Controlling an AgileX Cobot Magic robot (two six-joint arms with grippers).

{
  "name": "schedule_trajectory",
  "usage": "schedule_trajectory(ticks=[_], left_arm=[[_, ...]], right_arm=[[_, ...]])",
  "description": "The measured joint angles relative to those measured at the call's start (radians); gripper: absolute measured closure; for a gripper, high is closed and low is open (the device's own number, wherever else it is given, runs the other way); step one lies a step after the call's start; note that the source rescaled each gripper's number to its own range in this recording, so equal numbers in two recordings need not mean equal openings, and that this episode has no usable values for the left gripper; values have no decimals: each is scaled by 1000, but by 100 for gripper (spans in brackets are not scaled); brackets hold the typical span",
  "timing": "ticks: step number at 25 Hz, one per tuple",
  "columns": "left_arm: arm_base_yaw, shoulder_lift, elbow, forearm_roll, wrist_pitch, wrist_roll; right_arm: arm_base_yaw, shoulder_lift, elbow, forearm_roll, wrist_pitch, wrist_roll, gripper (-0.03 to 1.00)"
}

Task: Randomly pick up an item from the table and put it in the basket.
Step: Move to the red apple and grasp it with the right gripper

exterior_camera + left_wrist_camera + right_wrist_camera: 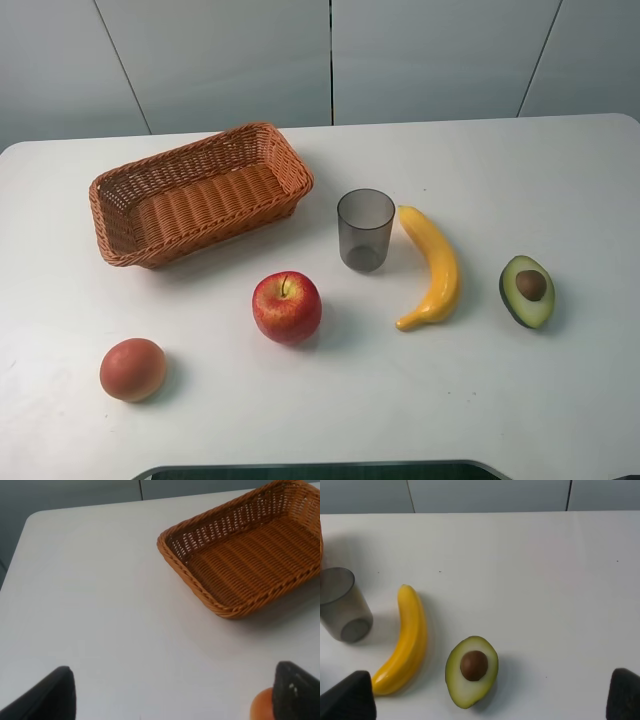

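One white table (480,390). One wicker basket (205,205), far left. One banana (437,262). One grey cup (365,230). One red apple (287,307) on the table, in front of the basket, not touching it. One avocado half (527,290). One orange-brown fruit (132,369). Two grippers, left gripper (170,700) and right gripper (487,700), both spread apart.

- A see-through gray cup (365,230) stands upright with its open end up.
- A yellow banana (437,265) lies just to the right of the cup. They do not touch.
- Half an avocado (527,290) lies to the right of the banana, cut side up. Its brown pit shows.
- A round orange-brown fruit (132,369) sits far off on the left, near the front.
- A gray wall (220,60) with dark lines is behind.
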Motion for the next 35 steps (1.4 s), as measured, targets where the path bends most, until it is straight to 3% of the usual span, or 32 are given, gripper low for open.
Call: schedule_trajectory(ticks=[10,14,22,28,31,35], left_arm=[[0,0,0,0,0,0],[0,0,0,0,0,0],[0,0,0,0,0,0],[0,0,0,0,0,0],[0,0,0,0,0,0],[0,0,0,0,0,0]], right_arm=[[0,0,-5,10,4,0,-3],[0,52,-74,14,11,0,-3],[0,415,-277,34,19,-300,-3],[2,644,-290,133,6,-328,-3],[52,724,-290,138,-29,-346,-3],[199,836,-290,138,-56,-425,-3]])
